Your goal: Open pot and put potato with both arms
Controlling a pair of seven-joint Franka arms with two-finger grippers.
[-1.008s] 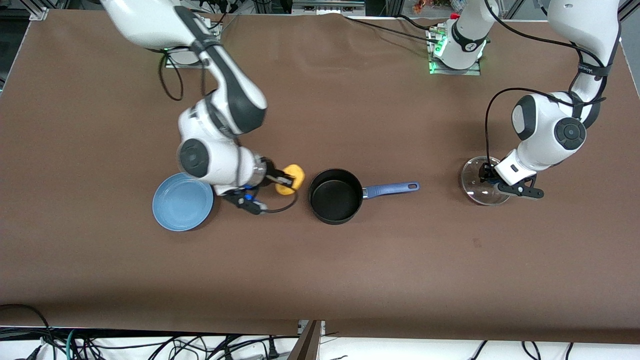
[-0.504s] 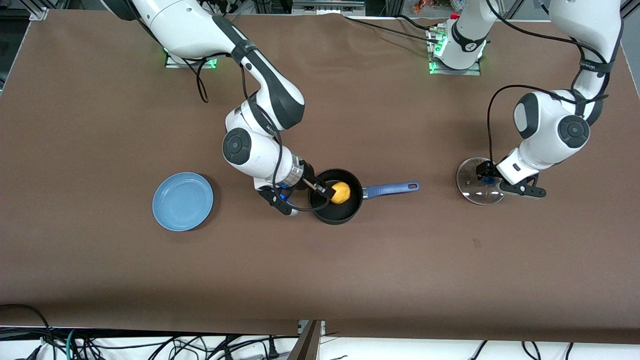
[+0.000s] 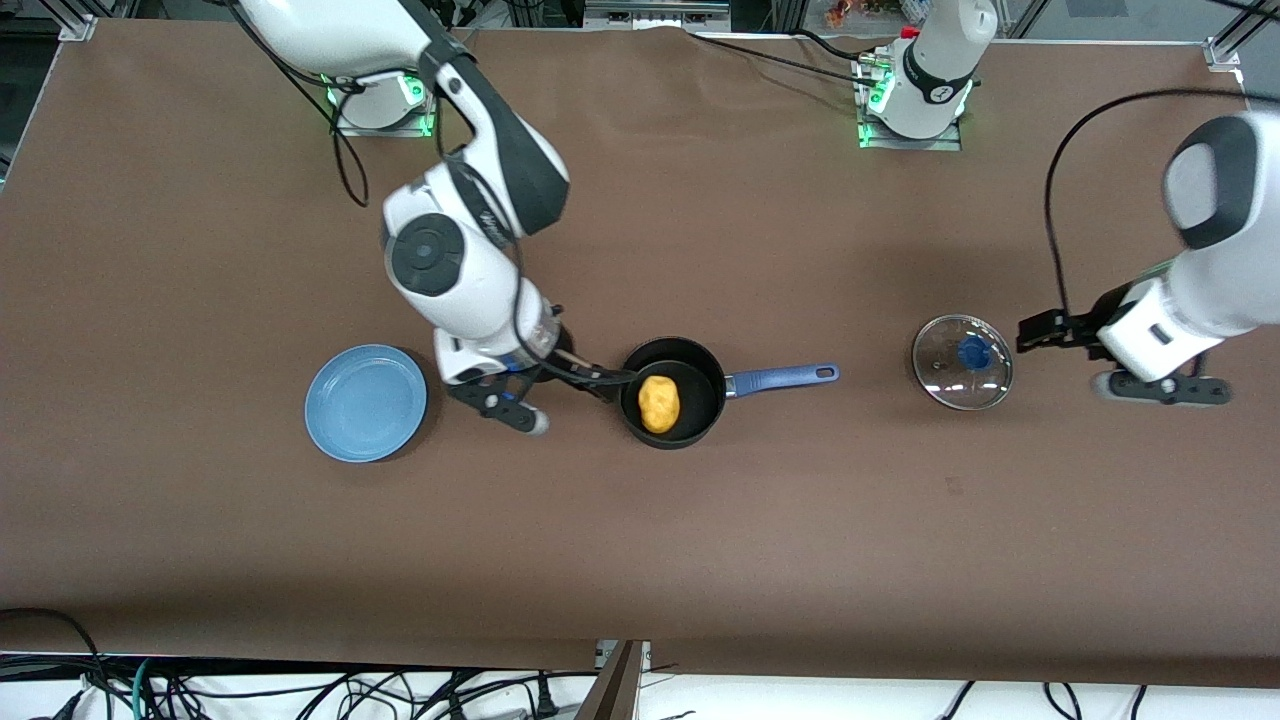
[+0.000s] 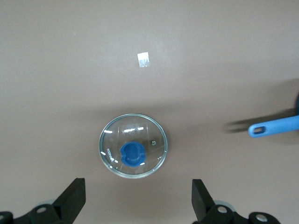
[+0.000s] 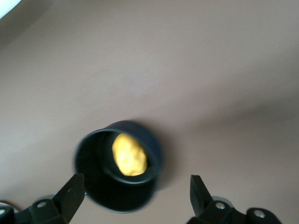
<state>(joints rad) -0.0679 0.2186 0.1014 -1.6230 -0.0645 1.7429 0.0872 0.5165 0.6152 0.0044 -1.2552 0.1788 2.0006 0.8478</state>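
The black pot (image 3: 690,425) stands open mid-table with its blue handle (image 3: 785,377) pointing toward the left arm's end. The yellow potato (image 3: 659,403) lies inside it. My right gripper (image 3: 592,372) is open and empty, just off the pot's rim on the plate side. The right wrist view shows the pot (image 5: 100,186) and potato (image 5: 129,154) ahead of the open gripper (image 5: 135,201). The glass lid (image 3: 950,375) with blue knob (image 3: 973,350) lies flat on the table. My left gripper (image 3: 1040,330) is open and empty beside it. The left wrist view shows the lid (image 4: 149,135) ahead of the gripper (image 4: 138,205).
A flat light-blue plate (image 3: 366,402) lies on the table toward the right arm's end, close to the right arm's wrist. The pot handle's end shows in the left wrist view (image 4: 273,127). A small white tag (image 4: 144,59) lies on the brown cloth.
The right gripper carried the potato from beside the plate into the pot, let it go and drew back. The left gripper released the lid and moved off toward the table's end.
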